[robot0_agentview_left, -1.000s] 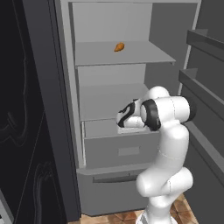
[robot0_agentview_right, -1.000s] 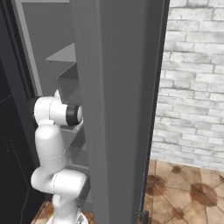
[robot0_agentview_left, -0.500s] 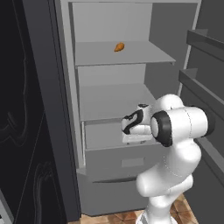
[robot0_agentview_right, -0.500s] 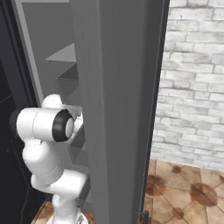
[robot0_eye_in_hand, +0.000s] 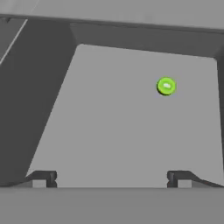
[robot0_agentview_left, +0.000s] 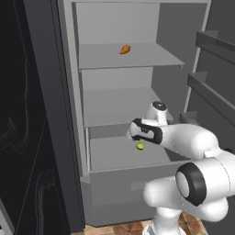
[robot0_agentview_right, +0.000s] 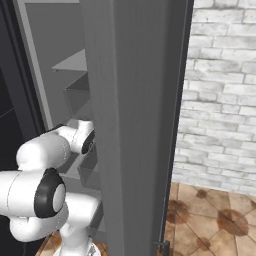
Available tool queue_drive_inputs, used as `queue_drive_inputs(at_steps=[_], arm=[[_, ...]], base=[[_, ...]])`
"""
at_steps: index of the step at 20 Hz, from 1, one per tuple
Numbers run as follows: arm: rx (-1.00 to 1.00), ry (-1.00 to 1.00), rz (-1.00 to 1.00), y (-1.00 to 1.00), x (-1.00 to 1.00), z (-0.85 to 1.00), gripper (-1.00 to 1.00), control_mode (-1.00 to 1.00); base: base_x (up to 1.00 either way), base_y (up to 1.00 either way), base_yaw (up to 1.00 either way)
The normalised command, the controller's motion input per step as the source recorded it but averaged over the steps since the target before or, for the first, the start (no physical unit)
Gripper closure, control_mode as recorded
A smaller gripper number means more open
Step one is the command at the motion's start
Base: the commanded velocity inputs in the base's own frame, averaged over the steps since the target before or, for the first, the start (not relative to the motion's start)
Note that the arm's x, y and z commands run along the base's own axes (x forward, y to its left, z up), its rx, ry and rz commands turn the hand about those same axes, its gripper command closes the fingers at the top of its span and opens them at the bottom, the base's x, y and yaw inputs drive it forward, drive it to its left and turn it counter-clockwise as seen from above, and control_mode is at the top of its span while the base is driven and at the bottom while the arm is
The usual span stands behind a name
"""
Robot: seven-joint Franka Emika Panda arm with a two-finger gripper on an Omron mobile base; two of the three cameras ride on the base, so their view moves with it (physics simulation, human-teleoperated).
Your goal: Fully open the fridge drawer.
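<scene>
A: Where is the fridge drawer (robot0_agentview_left: 133, 156)?
B: Low in the fridge (robot0_agentview_left: 69, 92), pulled well out, a green round item (robot0_eye_in_hand: 166, 86) on its floor.
A: And the gripper (robot0_eye_in_hand: 111, 177)?
B: Above the drawer floor, fingers apart, holding nothing. Judged step: final pull, if travel remains.

Flat, even rendered light; soft shadows, slight blur.

Small round item (robot0_agentview_left: 140, 146) inside the fridge drawer (robot0_agentview_left: 124, 172) (pulled out), pincer (robot0_agentview_left: 134, 131) above.
</scene>
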Motion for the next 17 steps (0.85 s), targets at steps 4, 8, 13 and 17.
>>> queue_drive_inputs(at_steps=[4, 8, 13, 17], arm=[[0.02, -0.58, 0.00, 0.30, -0.06, 1.00, -1.00, -1.00], [0.00, -0.58, 0.00, 0.20, -0.32, 1.00, -1.00, -1.00], [0.00, -0.56, 0.00, 0.09, -0.33, 0.99, -1.00, -1.00], [0.00, -0.32, -0.02, 0.00, -0.27, 0.74, -1.00, -1.00]], base=[[0.00, 0.00, 0.00], [0.00, 0.00, 0.00], [0.00, 0.00, 0.00], [0.00, 0.00, 0.00]])
